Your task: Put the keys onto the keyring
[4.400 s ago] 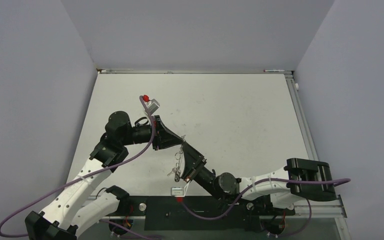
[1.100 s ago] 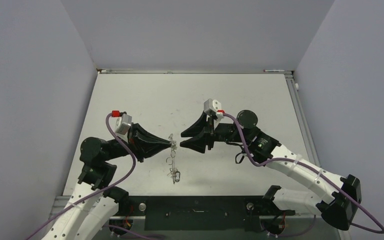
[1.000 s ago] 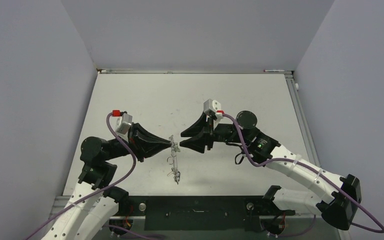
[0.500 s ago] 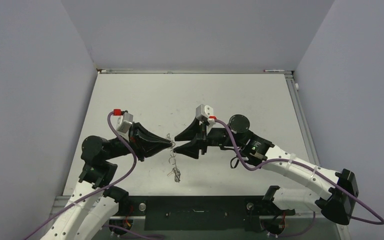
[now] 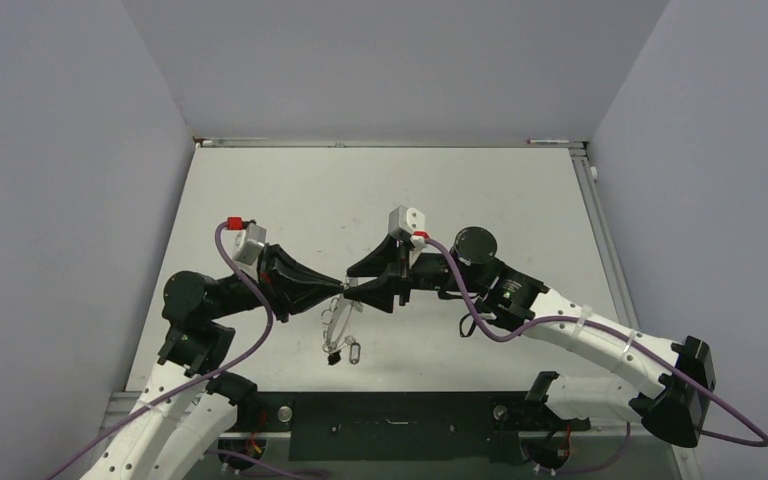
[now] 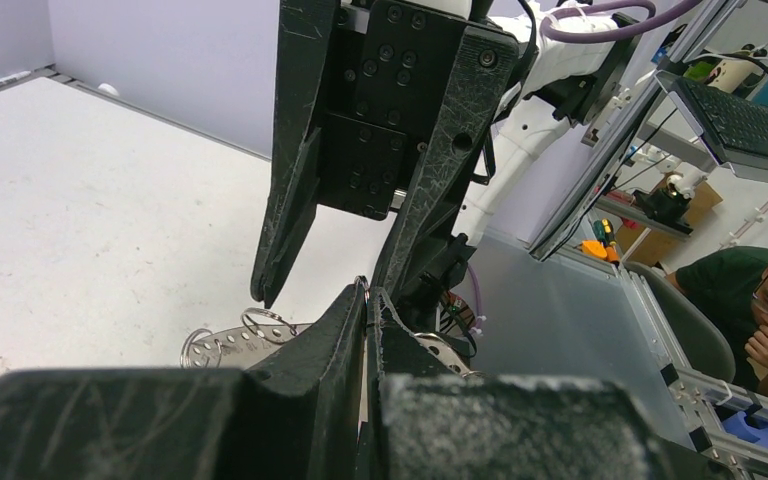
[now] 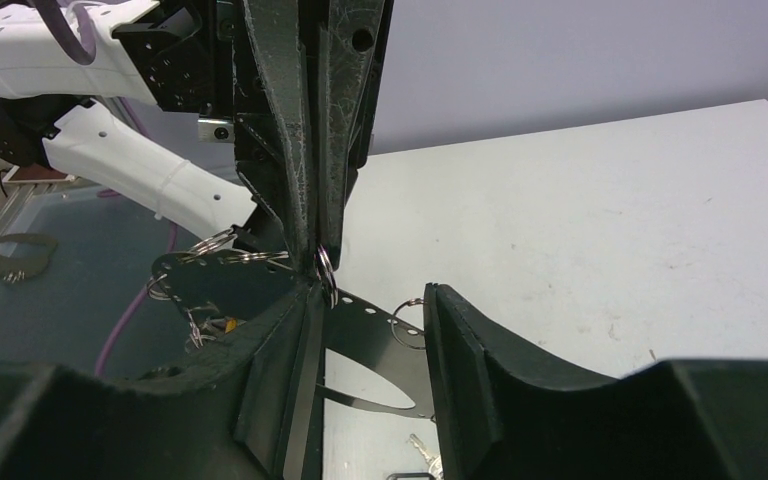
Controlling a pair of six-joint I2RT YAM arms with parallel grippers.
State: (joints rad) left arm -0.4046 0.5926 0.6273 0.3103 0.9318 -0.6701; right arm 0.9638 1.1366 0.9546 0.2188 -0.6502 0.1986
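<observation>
**Top view:** My two arms meet nose to nose above the near half of the pale grey tabletop (image 5: 480, 190), a little left of its middle. My left jaws are pressed fully shut. My right jaws stand about half open just beside them, gripping nothing. Beneath the meeting point hangs a curved, perforated silvery metal strip (image 5: 334, 318). Below it, toward the near edge, are the tiny flat silvery keys (image 5: 351, 352); whether they touch the tabletop I cannot tell.

**Left wrist view:** My left jaws are closed tip to tip, with a hairline of wire showing in the seam. My right jaws come down from above, parted. The strip (image 6: 222, 346) sits low to the left, with a loose wire ring (image 6: 265, 322) threaded through one of its holes. Beyond the tabletop's edge, a person in a dark green shirt (image 6: 760, 310) rests chin on hand.

**Right wrist view:** My left jaws reach down from above, clamped on a small silvery wire keyring (image 7: 326, 277) that is hooked into the strip (image 7: 370, 312). My right jaws stand apart with the strip running between them, one of them just beside the keyring. The keys (image 7: 418, 450) show at the bottom edge, under the strip and over the tabletop (image 7: 610, 200).
</observation>
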